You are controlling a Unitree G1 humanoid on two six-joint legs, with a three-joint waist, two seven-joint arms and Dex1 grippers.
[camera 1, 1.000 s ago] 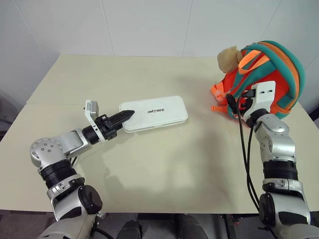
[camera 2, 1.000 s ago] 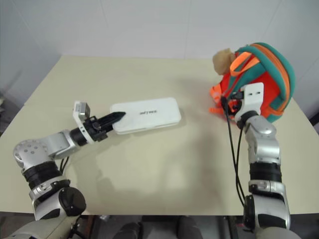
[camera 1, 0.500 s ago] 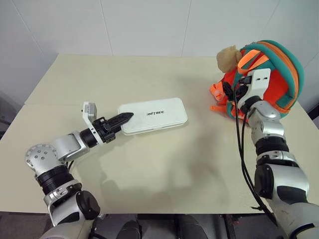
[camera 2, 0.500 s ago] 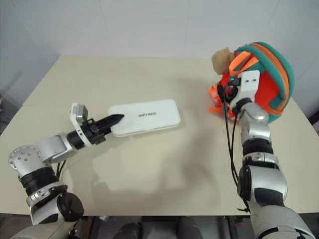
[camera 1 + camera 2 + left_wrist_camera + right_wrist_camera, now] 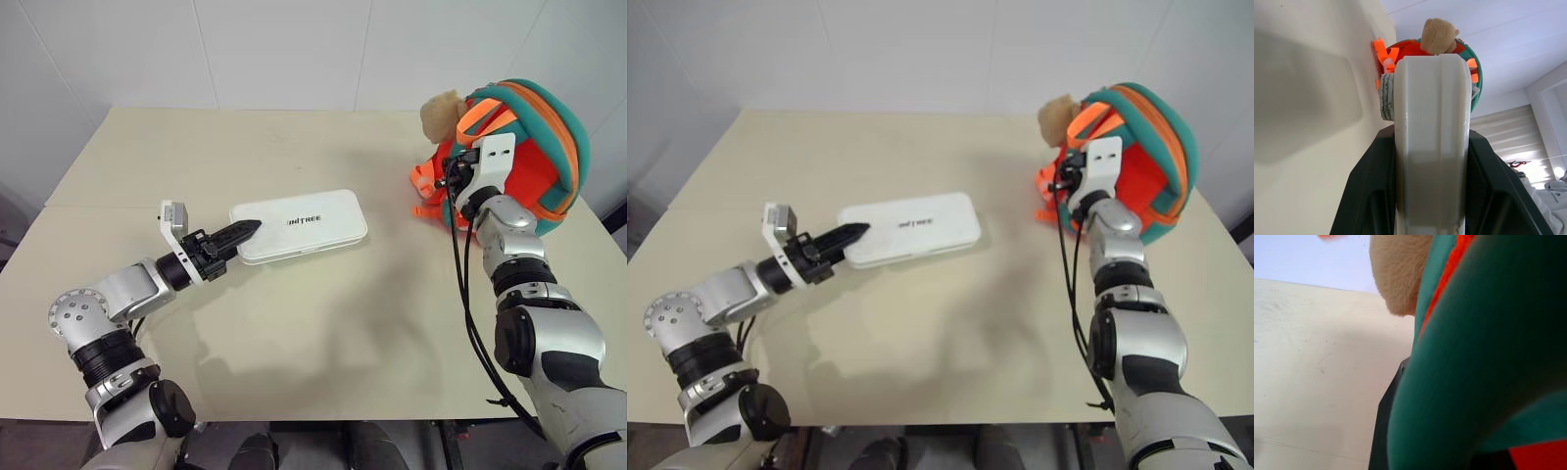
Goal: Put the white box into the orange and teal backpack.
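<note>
The white box (image 5: 299,225) is held up above the table, left of middle. My left gripper (image 5: 245,229) is shut on its left end; in the left wrist view the box (image 5: 1432,147) stands clamped between the black fingers (image 5: 1369,196). The orange and teal backpack (image 5: 534,127) sits upright at the far right with a tan plush toy (image 5: 443,113) on its left side. My right gripper (image 5: 460,181) is pushed against the backpack's front. In the right wrist view the teal trim (image 5: 1474,357) runs right along one black finger (image 5: 1385,431), and the gripper looks shut on it.
The beige table (image 5: 294,333) stretches bare between the box and the backpack. A white wall rises behind the table's far edge (image 5: 255,109). The backpack stands close to the table's right edge.
My right arm has reached forward against the backpack's front. The left gripper keeps its hold on the box, which has stayed in place.
</note>
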